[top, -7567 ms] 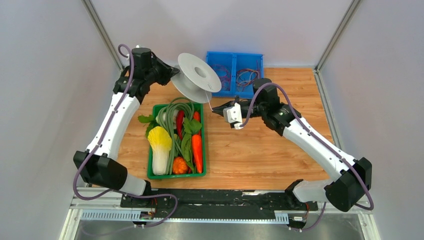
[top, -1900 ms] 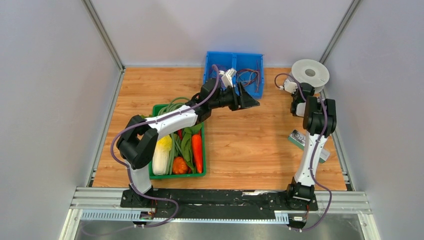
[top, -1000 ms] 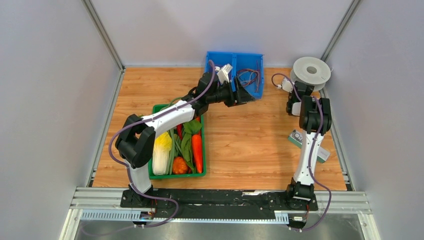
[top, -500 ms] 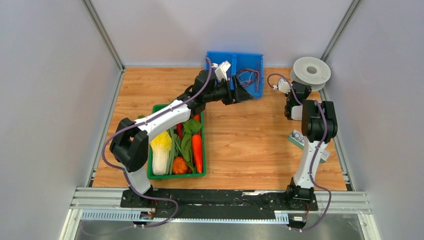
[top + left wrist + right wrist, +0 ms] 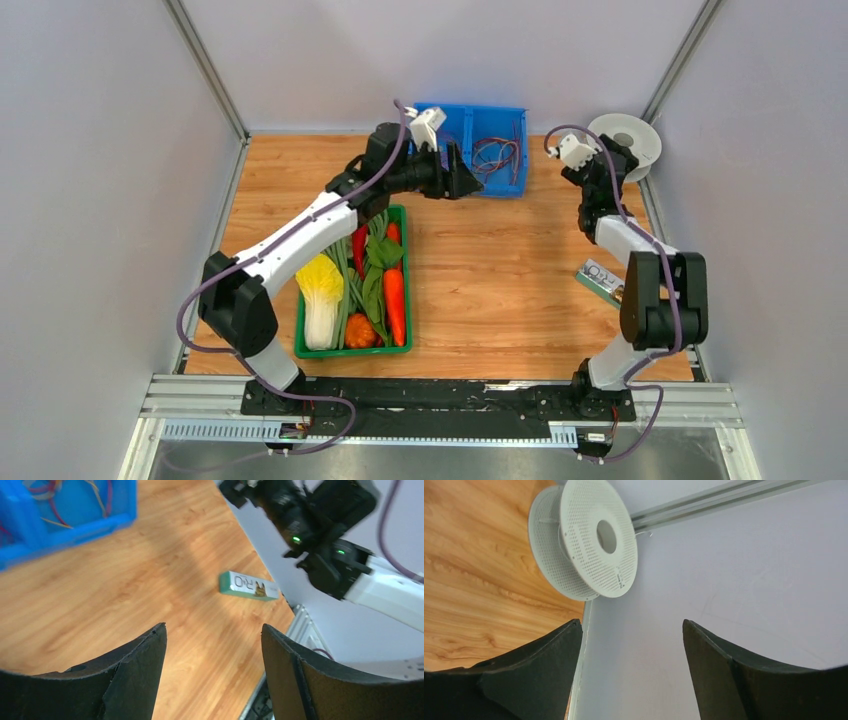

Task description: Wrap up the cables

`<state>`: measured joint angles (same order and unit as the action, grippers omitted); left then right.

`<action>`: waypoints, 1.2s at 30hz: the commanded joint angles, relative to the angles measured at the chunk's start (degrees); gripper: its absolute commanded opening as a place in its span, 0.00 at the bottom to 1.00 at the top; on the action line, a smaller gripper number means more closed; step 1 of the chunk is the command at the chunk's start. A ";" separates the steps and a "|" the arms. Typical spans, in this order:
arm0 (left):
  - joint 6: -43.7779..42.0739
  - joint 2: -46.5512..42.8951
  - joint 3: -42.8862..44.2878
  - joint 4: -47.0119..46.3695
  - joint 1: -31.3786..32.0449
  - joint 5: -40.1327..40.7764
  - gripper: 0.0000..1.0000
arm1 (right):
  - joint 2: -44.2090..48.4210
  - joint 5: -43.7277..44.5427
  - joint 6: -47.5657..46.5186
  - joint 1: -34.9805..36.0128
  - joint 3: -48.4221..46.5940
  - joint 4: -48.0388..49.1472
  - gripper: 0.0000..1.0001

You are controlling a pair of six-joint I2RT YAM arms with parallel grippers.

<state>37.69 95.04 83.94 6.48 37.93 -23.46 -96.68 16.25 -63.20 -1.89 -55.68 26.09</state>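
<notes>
Both the left gripper and the right gripper are hanging wide open and empty, while the cable spool is sitting in the far right corner beside the wall, so a reaching right finger is probably risking jamming it there and slackening the wire.

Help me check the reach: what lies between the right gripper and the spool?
Nothing: the right wrist view shows only bare wooden table and grey wall between the right gripper and the spool.

A wood-grain counter is enclosed on three sides by plain pale grey walls. Aluminium posts are seen in the two far corners, and a metal rail is fixed along the near edge. The whole space is evenly lit.
</notes>
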 commanded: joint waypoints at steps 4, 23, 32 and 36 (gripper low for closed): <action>-12.98 -5.75 7.37 12.84 -8.74 -2.90 0.77 | 14.23 -8.24 14.67 1.54 -5.40 -17.80 0.93; -26.26 -5.57 20.21 40.27 -42.22 -9.58 0.78 | 31.12 -31.19 42.18 3.47 -16.39 -49.02 1.00; -43.48 -11.10 15.74 52.40 -47.25 6.84 0.79 | 29.62 -35.23 58.36 -3.38 -10.78 -49.47 1.00; -46.92 -16.02 5.20 50.22 -46.73 11.84 0.79 | 31.64 -34.80 58.81 -4.09 -5.77 -49.64 1.00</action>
<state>-1.45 84.66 96.42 54.37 -9.41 -19.09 -66.92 -16.99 -9.30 -5.63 -65.14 -23.42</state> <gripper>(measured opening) 0.788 0.998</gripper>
